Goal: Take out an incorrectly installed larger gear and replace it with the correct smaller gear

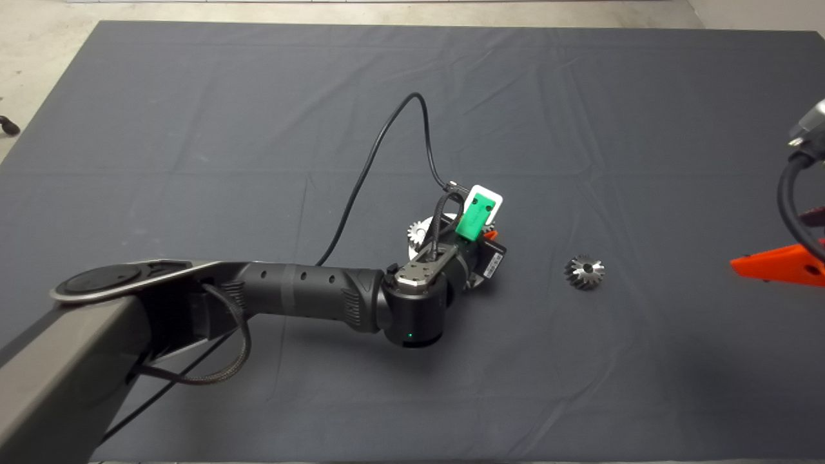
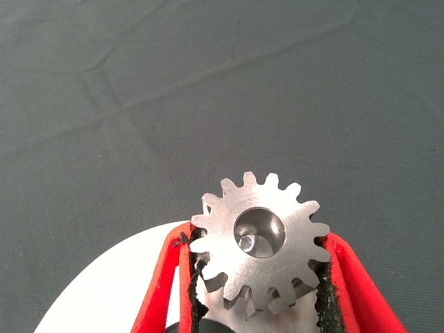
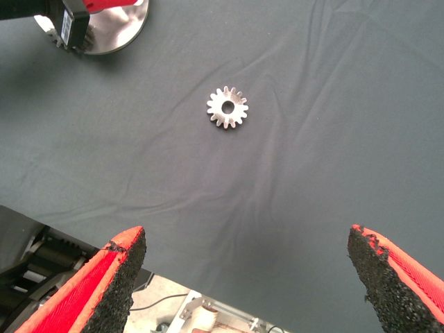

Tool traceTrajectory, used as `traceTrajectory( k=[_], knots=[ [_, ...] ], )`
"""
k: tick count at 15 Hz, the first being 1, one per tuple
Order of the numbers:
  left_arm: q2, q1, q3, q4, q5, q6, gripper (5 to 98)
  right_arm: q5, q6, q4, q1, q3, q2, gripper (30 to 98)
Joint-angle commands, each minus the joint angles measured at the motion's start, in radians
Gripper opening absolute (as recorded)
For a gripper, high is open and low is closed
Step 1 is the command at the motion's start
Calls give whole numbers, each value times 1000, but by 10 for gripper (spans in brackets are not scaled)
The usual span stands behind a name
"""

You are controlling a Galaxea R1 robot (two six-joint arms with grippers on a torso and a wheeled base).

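Note:
My left gripper (image 1: 480, 225) hangs over the round base plate (image 2: 104, 291) at the mat's centre. In the left wrist view it (image 2: 255, 241) is shut on the smaller gear (image 2: 222, 225), a bright spur gear with a round centre hole, held just above the plate. The larger gear (image 1: 584, 271), bright with slanted teeth, lies flat on the mat to the right of the plate. It also shows in the right wrist view (image 3: 227, 107). My right gripper (image 1: 789, 245) waits at the mat's right edge, and in its own wrist view it (image 3: 248, 239) is open and empty.
Another small bright gear (image 1: 419, 230) sits on the plate's left side, partly hidden by the left wrist. The left arm's black cable (image 1: 387, 148) loops up over the mat behind the plate. The plate's edge (image 3: 118, 35) shows in the right wrist view.

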Motion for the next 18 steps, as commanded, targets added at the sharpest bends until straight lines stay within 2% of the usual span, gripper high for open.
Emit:
traceTrajectory(
  k=[1, 18],
  knots=[
    [2, -5, -30, 23, 5, 0, 293, -24, 6, 27, 16, 6, -1, 773],
    [0, -5, -7, 23, 4, -3, 294, -24, 6, 27, 16, 11, 0, 773]
  ],
)
